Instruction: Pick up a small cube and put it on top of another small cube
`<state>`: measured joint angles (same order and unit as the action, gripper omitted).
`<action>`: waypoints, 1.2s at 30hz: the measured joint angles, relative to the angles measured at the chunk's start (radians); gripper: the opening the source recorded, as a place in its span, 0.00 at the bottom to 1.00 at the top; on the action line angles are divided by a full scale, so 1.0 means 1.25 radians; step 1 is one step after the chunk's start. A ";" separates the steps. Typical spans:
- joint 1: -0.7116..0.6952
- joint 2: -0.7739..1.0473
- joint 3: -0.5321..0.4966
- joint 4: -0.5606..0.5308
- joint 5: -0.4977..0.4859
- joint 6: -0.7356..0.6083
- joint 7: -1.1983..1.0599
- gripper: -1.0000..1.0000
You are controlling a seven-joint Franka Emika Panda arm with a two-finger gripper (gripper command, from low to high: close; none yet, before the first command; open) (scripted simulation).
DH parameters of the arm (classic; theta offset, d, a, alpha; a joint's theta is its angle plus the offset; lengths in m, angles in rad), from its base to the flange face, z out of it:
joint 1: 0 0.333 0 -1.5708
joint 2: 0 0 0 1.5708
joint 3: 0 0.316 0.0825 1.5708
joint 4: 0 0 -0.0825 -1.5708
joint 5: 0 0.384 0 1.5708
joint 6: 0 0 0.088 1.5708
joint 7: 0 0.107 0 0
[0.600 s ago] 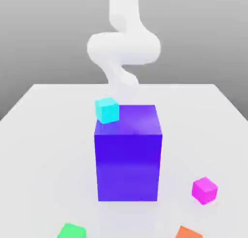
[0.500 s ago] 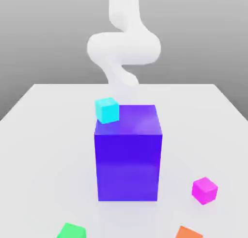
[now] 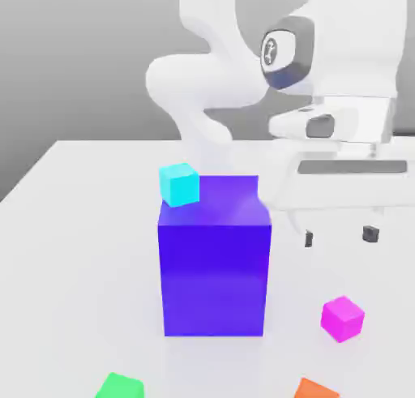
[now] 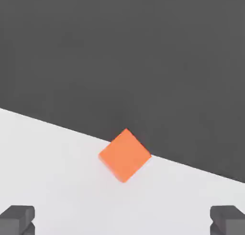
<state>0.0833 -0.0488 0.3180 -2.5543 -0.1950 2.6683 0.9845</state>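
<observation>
- Exterior view: the white arm is hanging over the tabletop [image 3: 73, 226], w/ the end effector [image 3: 339, 236] pointing down on the exterior view's right, above the surface and touching nothing.
- Its two dark fingertips [image 3: 370, 233] are standing wide apart, as open as they go, w/ nothing between them; it's gripping nothing.
- The small magenta-pink cube [image 3: 342, 318] is sitting on the tabletop below the end effector, nearly straight under it, w/ clear air between the two.
- The big blue-violet block [image 3: 215, 267] is standing upright just beside the end effector, toward the exterior view's left; its top is about level w/ the fingertips.
- The small cyan cube [image 3: 179, 184] is showing at the block's top corner away from the end effector; can't tell if it's resting on the block or sitting behind it.
- The small orange cube [image 3: 316, 389] is lying at the pic's lower edge, below the end effector and past the pink cube, cut off by the frame.
- A green cube [image 3: 120, 386] is lying well apart from the end effector, at the lower edge on the block's other side.
- Hand view: the orange cube [image 4: 125, 155] is sitting corner-on near the tabletop's [image 4: 57, 167] edge, ahead of the end effector [image 4: 123, 219] and about centred between the grey fingertips [image 4: 17, 218].
- The fingertips are showing at opposite corners of the pic, wide open, w/ bare tabletop between them.
</observation>
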 joint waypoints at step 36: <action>-0.082 0.204 -0.188 0.097 0.124 -0.024 0.177 0.00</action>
<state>-0.0197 0.2061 0.0829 -2.4328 -0.0404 2.6379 1.2056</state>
